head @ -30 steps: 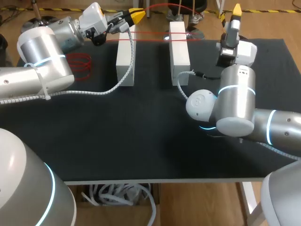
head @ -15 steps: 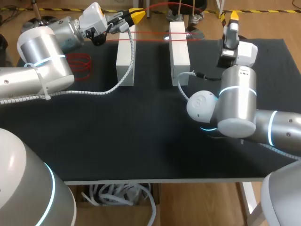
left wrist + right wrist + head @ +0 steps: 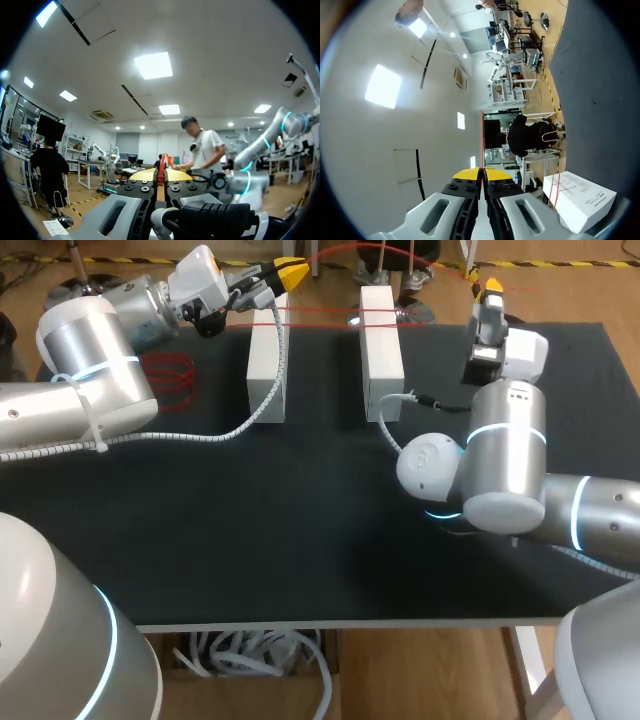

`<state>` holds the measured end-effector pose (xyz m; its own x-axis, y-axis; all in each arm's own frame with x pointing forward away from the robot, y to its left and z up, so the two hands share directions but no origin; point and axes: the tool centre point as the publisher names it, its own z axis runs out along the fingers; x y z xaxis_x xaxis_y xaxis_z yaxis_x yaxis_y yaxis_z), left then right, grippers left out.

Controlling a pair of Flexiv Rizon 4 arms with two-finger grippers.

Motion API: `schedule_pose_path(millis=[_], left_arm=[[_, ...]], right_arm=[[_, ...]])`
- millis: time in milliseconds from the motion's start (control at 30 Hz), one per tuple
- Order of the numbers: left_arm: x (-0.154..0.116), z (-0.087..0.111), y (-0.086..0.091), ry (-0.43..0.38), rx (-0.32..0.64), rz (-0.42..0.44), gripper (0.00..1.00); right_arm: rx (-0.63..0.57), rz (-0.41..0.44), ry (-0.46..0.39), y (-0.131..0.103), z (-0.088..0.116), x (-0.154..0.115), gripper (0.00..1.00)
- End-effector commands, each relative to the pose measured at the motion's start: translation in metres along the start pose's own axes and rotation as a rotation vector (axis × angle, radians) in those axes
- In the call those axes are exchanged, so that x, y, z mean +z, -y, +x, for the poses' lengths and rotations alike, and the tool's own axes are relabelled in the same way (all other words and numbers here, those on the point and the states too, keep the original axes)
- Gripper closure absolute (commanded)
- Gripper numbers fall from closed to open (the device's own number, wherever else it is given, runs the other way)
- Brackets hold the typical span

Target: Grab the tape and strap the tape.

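A thin red tape (image 3: 320,311) runs in strands across the far ends of two white blocks (image 3: 266,358) (image 3: 381,340) on the black table. A loose stretch arcs above them between my two grippers. My left gripper (image 3: 292,272) sits over the far end of the left block, shut on the tape (image 3: 161,162), which shows between its yellow tips (image 3: 159,175). My right gripper (image 3: 492,285) is raised beyond the right block at the table's far edge. It is shut on the tape (image 3: 482,140), which rises as a red line from between its tips (image 3: 481,173).
A coil of red tape (image 3: 166,372) lies on the table left of the blocks. A white spiral cable (image 3: 200,435) trails from my left arm past the left block. The right wrist view shows a white block (image 3: 580,197) with red strands beside the gripper.
My right gripper has closed its fingers onto the tape and stayed almost in place. The left arm has stayed still.
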<state>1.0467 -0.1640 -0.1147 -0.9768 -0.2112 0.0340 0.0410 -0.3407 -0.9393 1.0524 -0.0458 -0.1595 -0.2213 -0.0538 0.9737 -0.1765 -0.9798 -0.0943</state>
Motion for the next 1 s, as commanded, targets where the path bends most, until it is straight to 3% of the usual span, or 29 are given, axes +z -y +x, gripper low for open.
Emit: schedule_pose_path(millis=[33, 500, 933, 1000], left_arm=[[0.0, 0.0, -0.001, 0.001, 0.001, 0.002, 1.0], [0.0, 0.0, -0.001, 0.001, 0.001, 0.002, 1.0], [0.0, 0.0, -0.001, 0.001, 0.001, 0.002, 1.0], [0.0, 0.0, -0.001, 0.001, 0.001, 0.002, 1.0]], right_arm=[[-0.031, 0.006, 0.013, 0.0, 0.004, -0.001, 1.0], [-0.157, 0.024, -0.046, -0.006, 0.045, -0.003, 1.0], [-0.378, 0.057, -0.031, -0.022, 0.052, -0.011, 1.0], [-0.411, 0.085, 0.004, -0.023, 0.051, -0.012, 1.0]])
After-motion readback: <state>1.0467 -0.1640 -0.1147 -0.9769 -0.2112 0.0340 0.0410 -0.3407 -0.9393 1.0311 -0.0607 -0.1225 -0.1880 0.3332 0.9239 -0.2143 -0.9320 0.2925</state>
